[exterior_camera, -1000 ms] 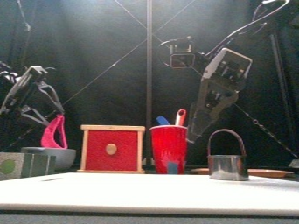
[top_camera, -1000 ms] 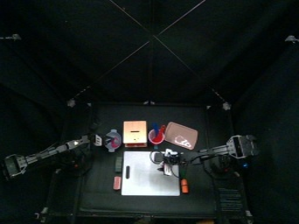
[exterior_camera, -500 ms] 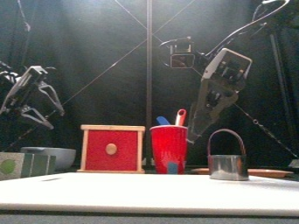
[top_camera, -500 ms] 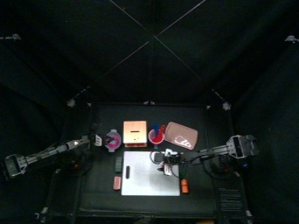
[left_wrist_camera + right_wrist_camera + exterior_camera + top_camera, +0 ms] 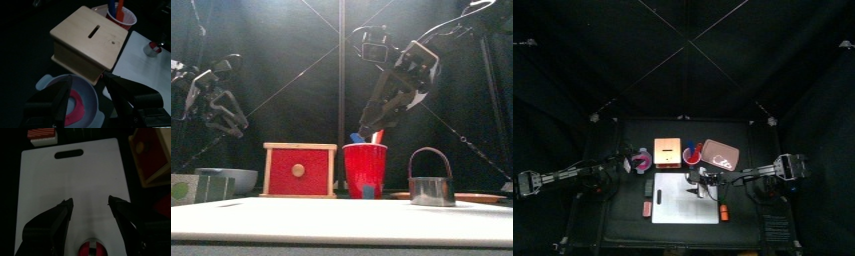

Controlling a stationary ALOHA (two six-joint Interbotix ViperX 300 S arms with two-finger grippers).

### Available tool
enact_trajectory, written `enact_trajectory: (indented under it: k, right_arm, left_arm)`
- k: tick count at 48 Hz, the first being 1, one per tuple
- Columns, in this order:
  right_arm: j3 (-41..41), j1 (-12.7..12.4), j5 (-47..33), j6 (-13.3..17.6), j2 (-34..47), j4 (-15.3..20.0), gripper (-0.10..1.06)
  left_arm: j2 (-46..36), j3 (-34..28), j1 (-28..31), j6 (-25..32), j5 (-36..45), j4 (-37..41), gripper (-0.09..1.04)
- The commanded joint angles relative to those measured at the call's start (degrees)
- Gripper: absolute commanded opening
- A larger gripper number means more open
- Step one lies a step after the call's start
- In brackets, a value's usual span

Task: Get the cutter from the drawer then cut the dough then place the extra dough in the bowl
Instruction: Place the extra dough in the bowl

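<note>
The round metal cutter (image 5: pixel 430 181) with its wire handle stands on the white cutting board (image 5: pixel 683 200). Pink dough (image 5: pixel 79 106) lies in the blue-grey bowl (image 5: pixel 48 82), just left of the pale wooden box (image 5: pixel 667 153) with the red drawer front (image 5: pixel 299 170). My left gripper (image 5: pixel 92 97) hangs open above the bowl with nothing between its jaws; the front view shows the left gripper (image 5: pixel 227 118) well above the table. Over the board, my right gripper (image 5: pixel 91 210) is open and empty; in the front view the right gripper (image 5: pixel 374 118) is just above the red cup.
A red cup (image 5: pixel 365 168) with a blue and a red toy knife stands right of the box. Behind the board at the right lies the pink tray (image 5: pixel 720 153). Small red toys lie off the board's front left (image 5: pixel 647 208) and front right (image 5: pixel 724 212).
One second ago pink dough hung from my left gripper over the bowl; it now lies in the bowl and that gripper is higher and empty. My right gripper has risen.
</note>
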Motion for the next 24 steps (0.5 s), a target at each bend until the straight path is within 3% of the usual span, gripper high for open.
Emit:
enact_trajectory:
  k: [1,14,24]
  right_arm:
    - [-0.62,-0.97,-1.58,-0.09,-2.29,-0.53,0.91]
    - [-0.09,-2.99,-4.57,0.00,-2.29,-1.32,0.91]
    - [0.00,-3.43,-5.54,0.00,-2.29,-1.41,0.91]
  left_arm:
    - [0.09,0.18,-3.25,0.09,-4.39,5.71,0.87]
    - [0.18,2.02,-12.22,-0.26,-15.56,22.15,0.87]
    - [0.18,2.81,-13.10,-0.35,-16.79,22.32,0.87]
